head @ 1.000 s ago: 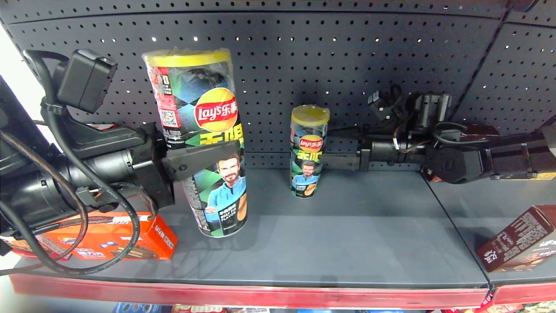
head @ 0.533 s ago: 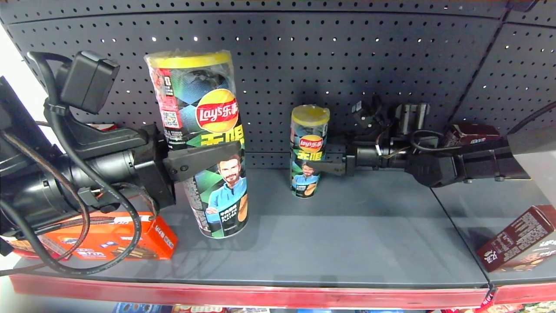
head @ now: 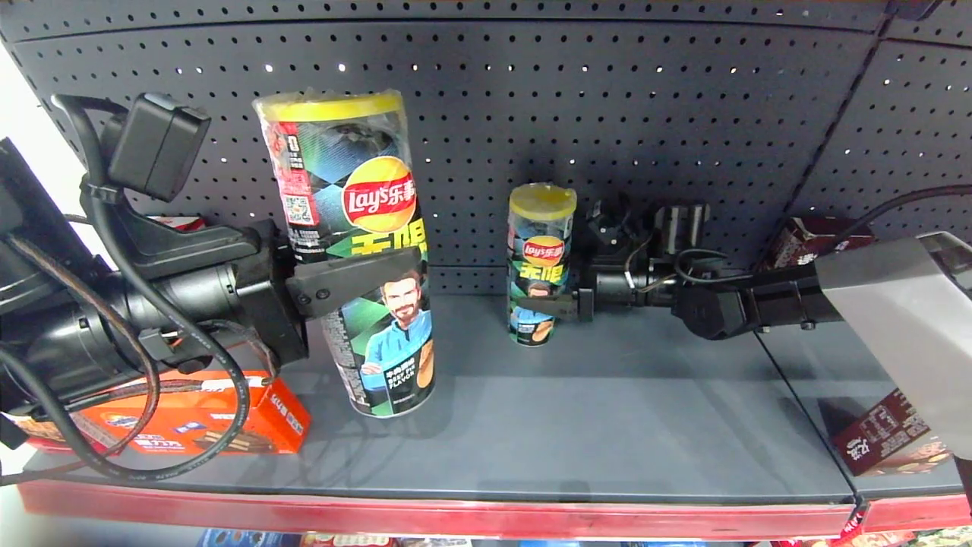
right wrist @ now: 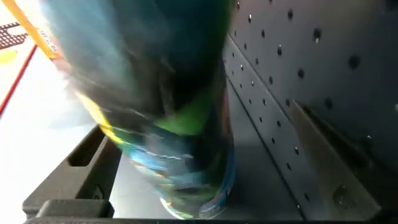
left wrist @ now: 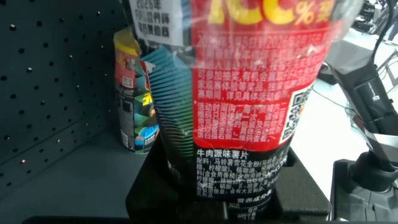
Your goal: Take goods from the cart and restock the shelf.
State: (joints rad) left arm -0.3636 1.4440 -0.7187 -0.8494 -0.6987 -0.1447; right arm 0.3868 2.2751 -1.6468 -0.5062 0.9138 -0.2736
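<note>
Dark grey shelf (head: 607, 425) boarding, backed by a perforated panel (head: 607, 99), is being occupied by two chip cans and some boxes. Toward the front left, the near chip can (head: 357, 228) is being pinched at mid-height by the left tool (head: 363, 279), and it is being kept slightly tilted with its base at the shelf surface; whether the base is touching cannot be told. Farther back, close to the panel, the far chip can (head: 541, 251) is being straddled upright by the right tool (head: 543, 305), whose fingers are being kept spread, one on each side. An orange box (head: 228, 418) is being partly hidden by the left arm at the shelf's left end, and a brown box (head: 881, 444) is being partly covered by the right arm at the front right.
</note>
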